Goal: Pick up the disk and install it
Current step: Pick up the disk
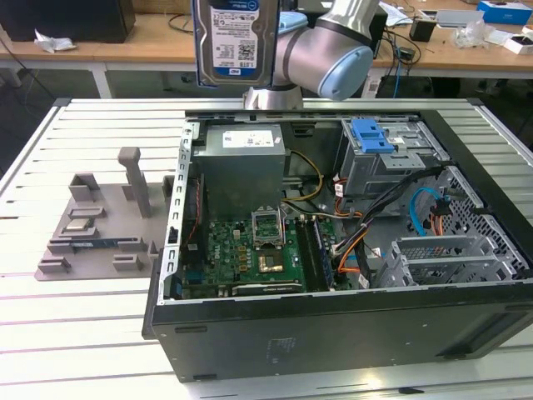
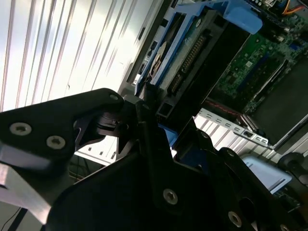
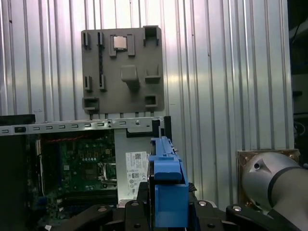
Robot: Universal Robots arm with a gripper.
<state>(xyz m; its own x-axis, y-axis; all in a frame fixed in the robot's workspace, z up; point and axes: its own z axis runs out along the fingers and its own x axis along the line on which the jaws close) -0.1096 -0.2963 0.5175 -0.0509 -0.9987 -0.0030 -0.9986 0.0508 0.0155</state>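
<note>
Gripper (image 3: 168, 197) clamped tight on disk (image 1: 236, 42), top centre of exterior view. Risk: thin edge grip slipping, disk dropping into open computer case (image 1: 333, 329).

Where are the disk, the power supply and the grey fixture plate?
disk (image 1: 236, 42): exterior view, on its printed label.
power supply (image 1: 241, 179): exterior view, on its bare grey face.
grey fixture plate (image 3: 118, 98): first wrist view, on a bare flat patch.

Behind your slatted metal counter (image 1: 75, 342) you see a long wooden desk (image 1: 158, 46) standing on dark floor (image 1: 42, 83).
</note>
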